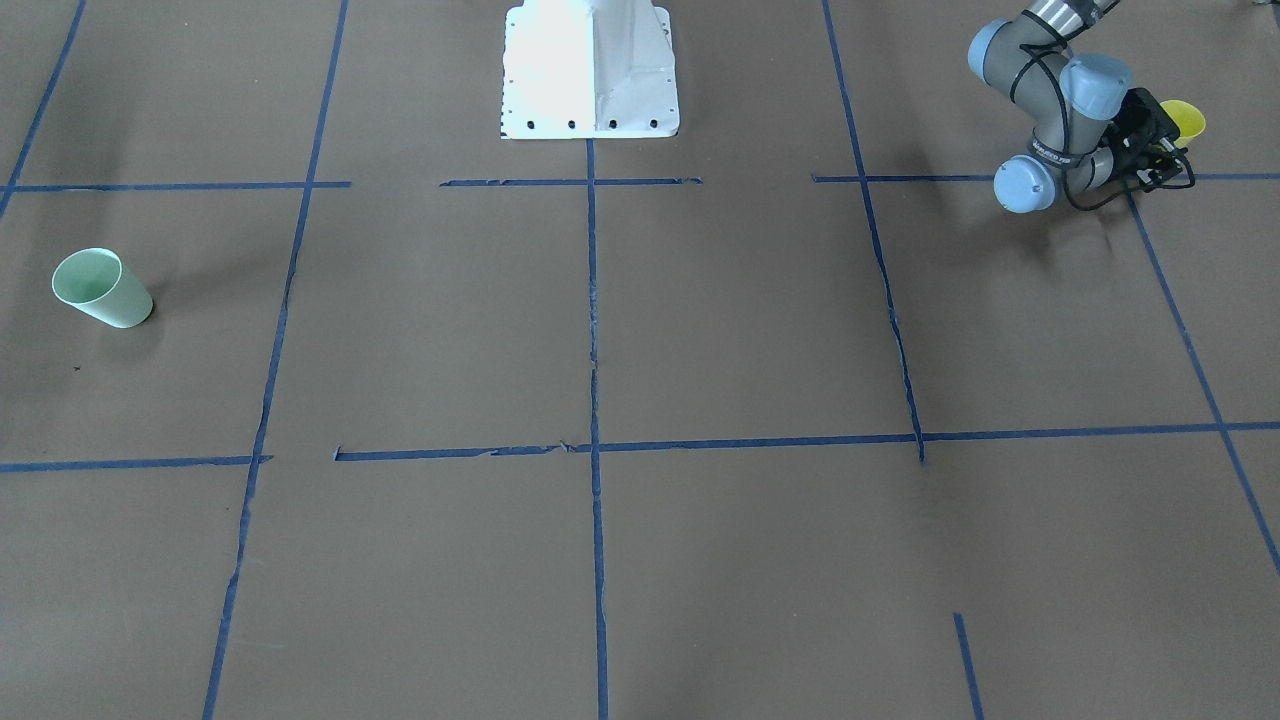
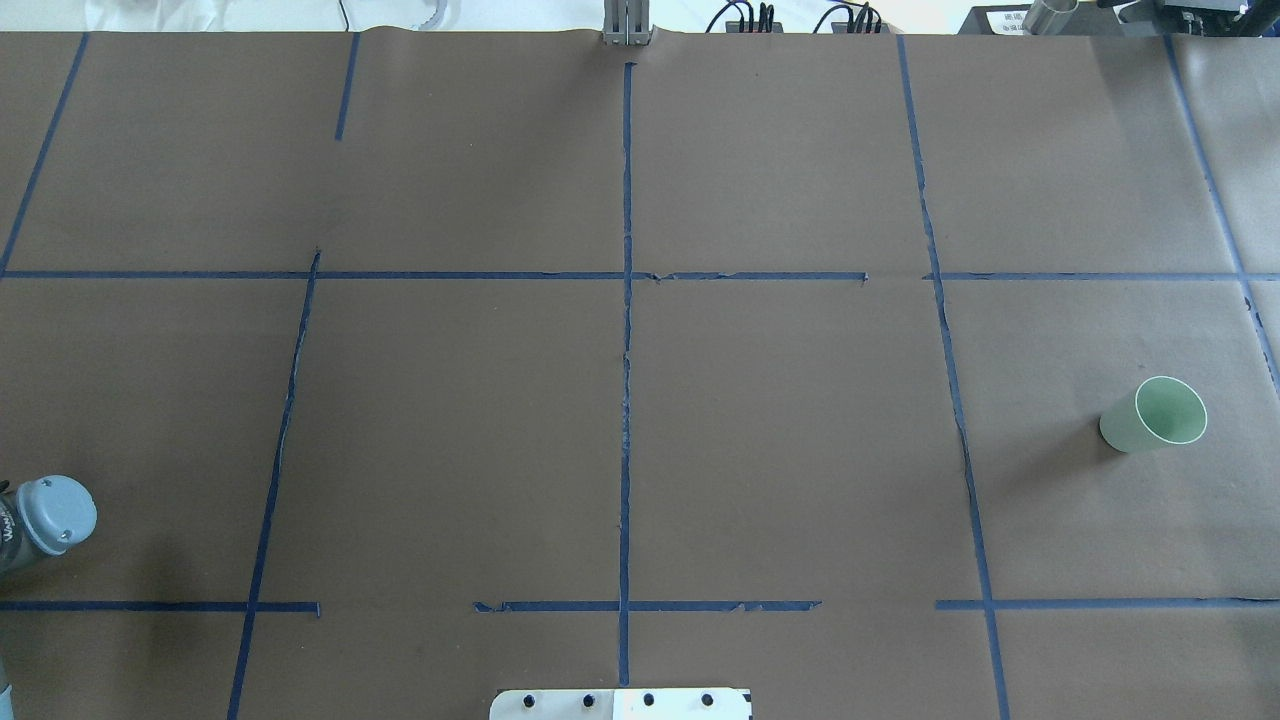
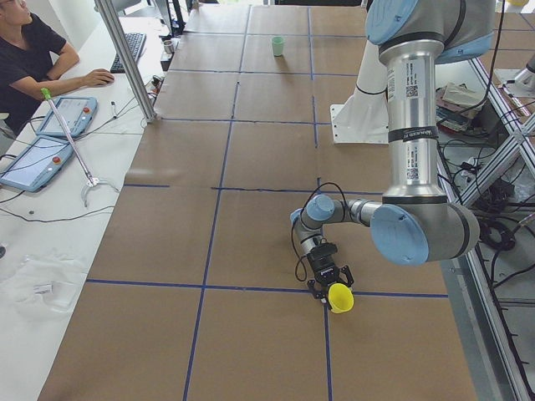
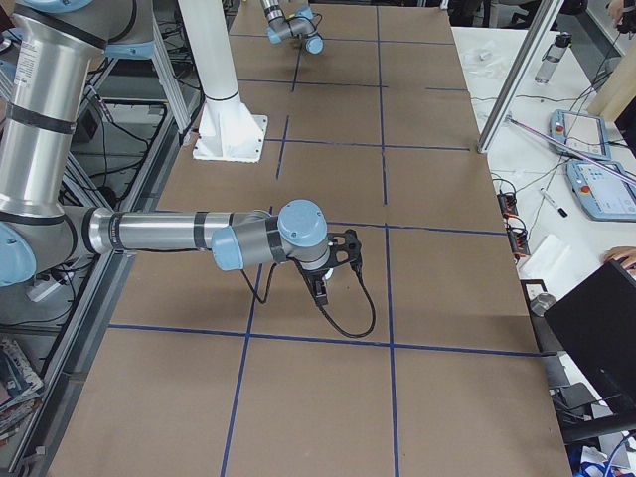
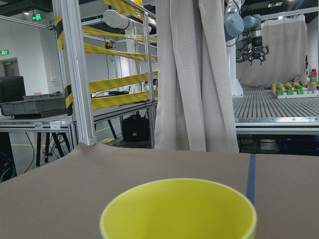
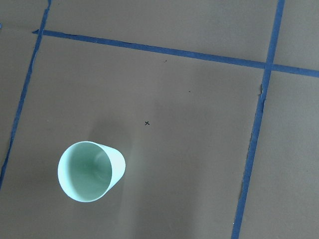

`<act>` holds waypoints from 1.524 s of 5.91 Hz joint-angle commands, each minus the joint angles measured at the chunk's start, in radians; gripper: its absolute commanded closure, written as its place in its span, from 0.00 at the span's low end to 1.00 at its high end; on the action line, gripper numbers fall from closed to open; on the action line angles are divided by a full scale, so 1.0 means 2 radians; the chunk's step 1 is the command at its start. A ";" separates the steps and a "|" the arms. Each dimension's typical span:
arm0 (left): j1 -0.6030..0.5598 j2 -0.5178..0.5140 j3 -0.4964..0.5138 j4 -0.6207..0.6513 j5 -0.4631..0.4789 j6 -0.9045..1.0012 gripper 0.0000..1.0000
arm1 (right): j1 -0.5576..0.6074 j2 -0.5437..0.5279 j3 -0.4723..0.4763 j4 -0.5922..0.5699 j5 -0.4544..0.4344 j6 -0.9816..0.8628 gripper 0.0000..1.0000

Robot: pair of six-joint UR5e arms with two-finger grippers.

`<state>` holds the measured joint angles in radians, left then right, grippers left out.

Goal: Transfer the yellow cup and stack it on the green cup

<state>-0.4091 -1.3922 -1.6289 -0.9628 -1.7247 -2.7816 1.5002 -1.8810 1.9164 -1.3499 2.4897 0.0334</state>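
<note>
Pale mint-green tapered plastic tumbler (image 1: 100, 288) stands upright and empty at the left of the brown paper-covered bench (image 1: 600, 330) in the front-facing view. It is well apart from the bright yellow tapered plastic tumbler (image 1: 1187, 120) at the far right, which sits at the left tool (image 3: 332, 284). I cannot tell whether that tool pinches it. Lettering on the grey left arm (image 1: 1060, 120) is too small to read. The right tool (image 4: 320, 295) shows only from the side, and it is open.

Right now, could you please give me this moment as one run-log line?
left end effector at yellow cup, grip unclear | green cup upright, alone, robot's right | stack not done
</note>
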 commanded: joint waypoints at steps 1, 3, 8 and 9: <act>-0.001 0.039 -0.037 -0.001 0.031 0.038 0.55 | 0.000 0.001 0.000 -0.001 0.000 0.000 0.00; -0.018 0.033 -0.049 0.001 0.173 0.041 0.62 | 0.000 0.001 0.001 0.001 0.000 -0.001 0.00; -0.087 -0.075 -0.072 -0.167 0.459 0.278 0.65 | 0.000 0.002 -0.003 0.001 -0.002 0.000 0.00; -0.086 -0.128 -0.070 -0.170 0.500 0.347 0.66 | 0.000 0.002 -0.002 0.001 -0.004 0.000 0.00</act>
<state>-0.5793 -1.5581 -1.7738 -1.2819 -0.7953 -2.2147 1.5002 -1.8778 1.9118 -1.3490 2.4846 0.0337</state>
